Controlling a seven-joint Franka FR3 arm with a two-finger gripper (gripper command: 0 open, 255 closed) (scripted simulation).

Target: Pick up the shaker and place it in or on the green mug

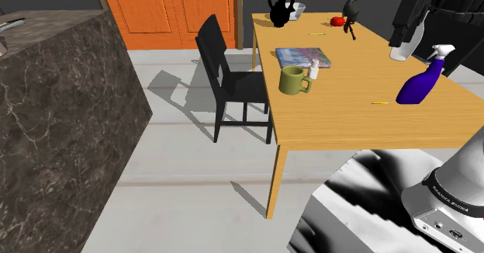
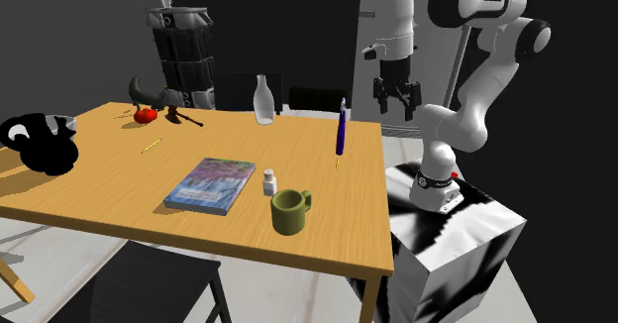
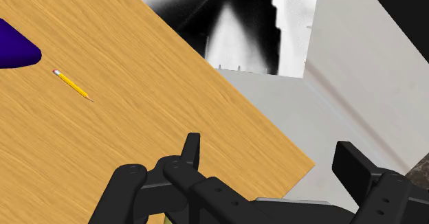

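The small white shaker (image 1: 314, 69) (image 2: 268, 182) stands upright on the wooden table (image 1: 349, 123) (image 2: 109, 187), between a colourful book (image 1: 301, 57) (image 2: 213, 184) and the olive-green mug (image 1: 294, 81) (image 2: 290, 212). The mug is upright with nothing in it. My gripper (image 2: 396, 98) (image 1: 407, 34) (image 3: 275, 157) hangs open and holds nothing. It is high above the table's edge nearest the stand, just past a blue spray bottle (image 1: 423, 81) (image 2: 341, 128) (image 3: 14, 47), well away from shaker and mug. Below the fingers lies bare tabletop with a yellow pencil (image 3: 72, 85) (image 1: 378, 102).
A white bottle (image 1: 402, 51) (image 2: 262, 100) stands behind the spray bottle; a black pitcher (image 1: 279, 9) (image 2: 45, 145) and a red fruit (image 1: 337, 21) (image 2: 147, 115) stand at the table's far end. A black chair (image 1: 233, 81) is tucked at the shaker's side. A marble counter (image 1: 54, 119) fills the shoulder view's left.
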